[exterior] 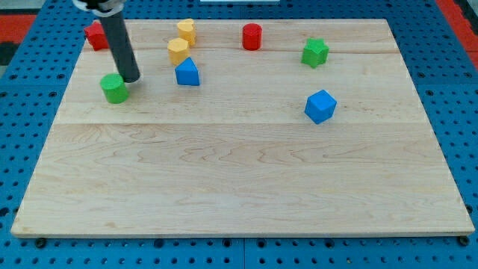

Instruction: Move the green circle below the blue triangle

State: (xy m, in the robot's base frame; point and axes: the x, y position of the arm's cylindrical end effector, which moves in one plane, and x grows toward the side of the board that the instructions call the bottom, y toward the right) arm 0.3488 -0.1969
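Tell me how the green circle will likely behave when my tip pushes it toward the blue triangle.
The green circle looks short and squat, so it should slide rather than tip. Its round side may let it slip off my tip, now just at its upper right. The smooth wooden board probably offers little resistance.

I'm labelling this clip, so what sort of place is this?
Most likely a robot lab test bench. A pale wooden board lies on a blue perforated base, small coloured blocks are scattered across it, and my tip stands just to the upper right of the green circle.
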